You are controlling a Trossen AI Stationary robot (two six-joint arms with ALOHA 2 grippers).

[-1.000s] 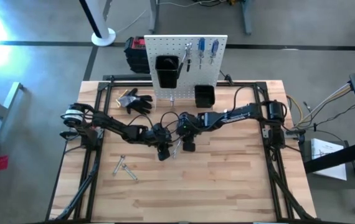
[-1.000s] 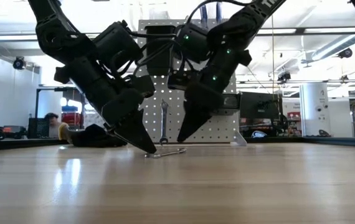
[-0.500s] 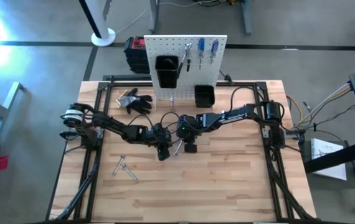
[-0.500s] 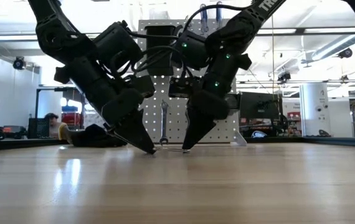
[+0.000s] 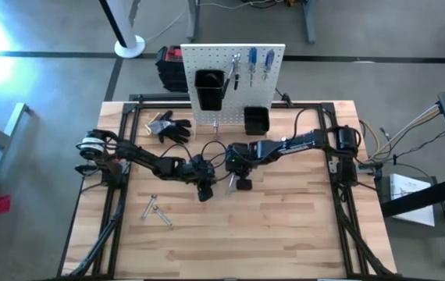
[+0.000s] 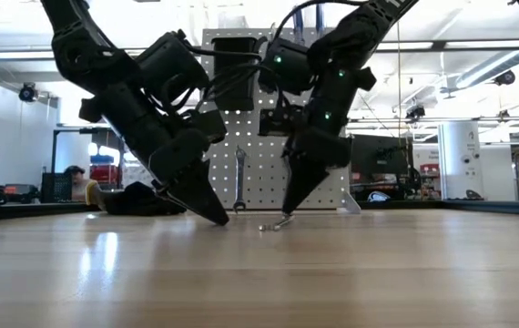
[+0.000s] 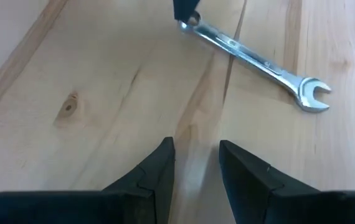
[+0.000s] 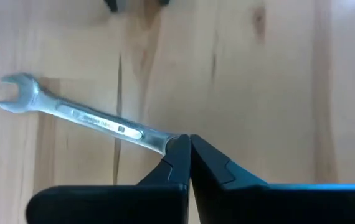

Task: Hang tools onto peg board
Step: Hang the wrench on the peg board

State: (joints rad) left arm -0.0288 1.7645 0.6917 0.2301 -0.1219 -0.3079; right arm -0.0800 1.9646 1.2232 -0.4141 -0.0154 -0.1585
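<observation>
- The right gripper [image 8: 190, 144], parted a second ago, has clamped one end of the slim silver wrench [image 8: 84, 116].
- The left gripper [image 7: 196, 163] waits nearby, narrowly parted and holding nothing.

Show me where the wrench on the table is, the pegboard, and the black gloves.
wrench [image 8: 96, 120]: right wrist view, middle of its silver shaft.
pegboard [image 5: 233, 95]: high view, bare white face between the bins.
black gloves [image 5: 174, 129]: high view, on the palm of the glove.

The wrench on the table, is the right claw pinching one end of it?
Yes, the right gripper is shut on the ring end of the wrench.
</observation>
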